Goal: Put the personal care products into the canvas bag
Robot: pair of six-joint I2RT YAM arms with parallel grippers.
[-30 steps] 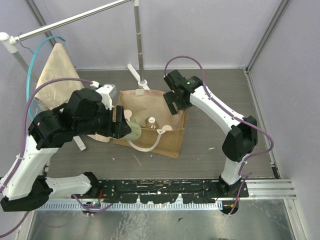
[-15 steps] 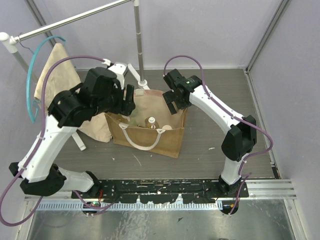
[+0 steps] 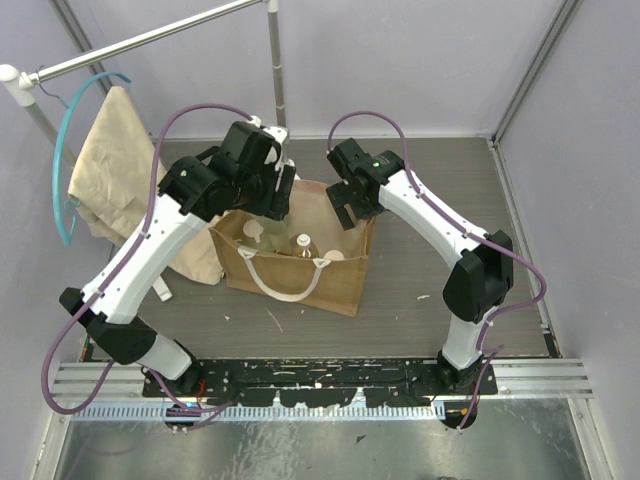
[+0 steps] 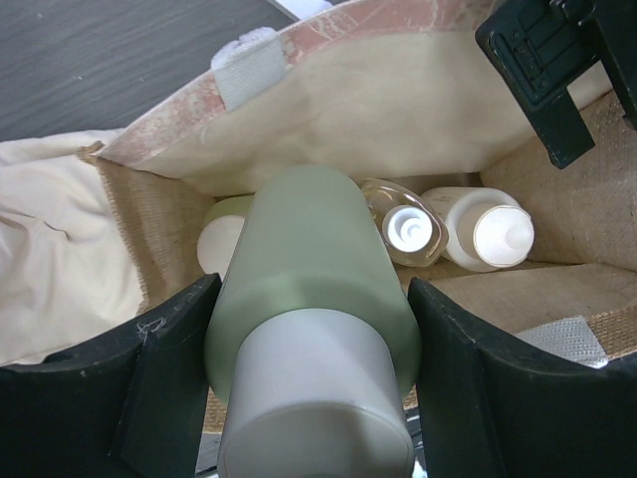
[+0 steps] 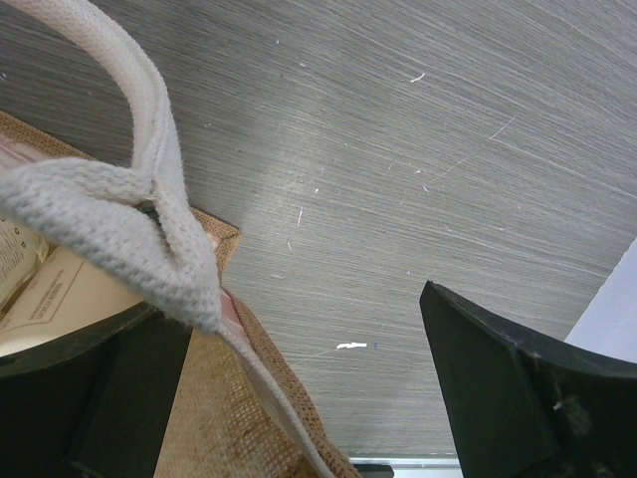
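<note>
Pinching a pale green cylindrical bottle with a beige cap [image 4: 309, 229] across its body, the left gripper [image 4: 311, 299] hangs over the open mouth of the boxy tan canvas bag [image 3: 330, 285]. The bag stands toward the far edge of the dark grey worktop [image 5: 398, 149], about midway along it. The bottle points base-first into the opening, cap toward the wrist camera, and appears to be clear of the rim.

Below it, on the bag's floor, lie three others: a second pale green bottle [image 4: 221, 239], a clear bottle of amber liquid [image 4: 403, 224] and a cream bottle with a wide round cap [image 4: 483, 234].

At the bag's far right corner the right gripper [image 3: 348, 210] has its fingers spread wide. The cream webbing handle [image 5: 149, 219] is draped against one of them, apparently propping the mouth open.

By my reading, the fourth and last product is at the point of release. The next move calls for lowering it a little, then parting the fingers so it drops among the others, with the right arm holding the rim where it is.
</note>
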